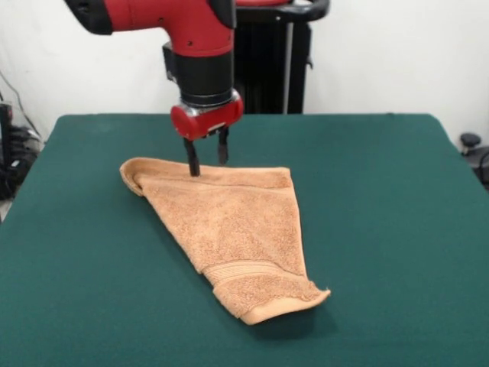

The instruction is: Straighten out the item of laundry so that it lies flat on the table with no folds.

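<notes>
At the towel's far edge, the gripper (208, 160) stands vertical with its two thin black fingers (191, 159) fully parted and nothing between them; both tips hover above the towel. Above them, a red wrist collar and black cylindrical link carry the red arm (164, 17). The orange-tan hand towel (229, 229) lies in a rough triangle, looped surface, woven band near its nearer hemmed end, one far corner rolled under. It rests centrally on the dark green felt-topped table (397, 229).
</notes>
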`<control>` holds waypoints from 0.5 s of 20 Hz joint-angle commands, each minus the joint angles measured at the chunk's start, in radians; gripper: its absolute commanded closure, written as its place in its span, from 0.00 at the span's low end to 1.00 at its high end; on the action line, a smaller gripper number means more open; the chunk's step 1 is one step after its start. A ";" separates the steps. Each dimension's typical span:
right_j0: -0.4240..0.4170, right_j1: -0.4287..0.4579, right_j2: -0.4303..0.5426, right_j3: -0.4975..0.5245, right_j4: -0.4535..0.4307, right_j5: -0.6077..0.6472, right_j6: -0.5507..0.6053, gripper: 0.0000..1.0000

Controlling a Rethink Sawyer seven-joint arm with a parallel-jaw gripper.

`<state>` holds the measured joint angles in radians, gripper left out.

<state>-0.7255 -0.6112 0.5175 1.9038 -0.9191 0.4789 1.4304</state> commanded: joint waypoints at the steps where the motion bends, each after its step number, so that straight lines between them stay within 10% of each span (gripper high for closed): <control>1: 0.136 0.005 -0.076 -0.058 0.036 -0.079 0.266 0.00; 10: 0.261 0.004 -0.141 -0.094 0.141 -0.067 0.295 0.00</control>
<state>-0.5525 -0.6206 0.4149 1.9021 -0.8519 0.4676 1.4381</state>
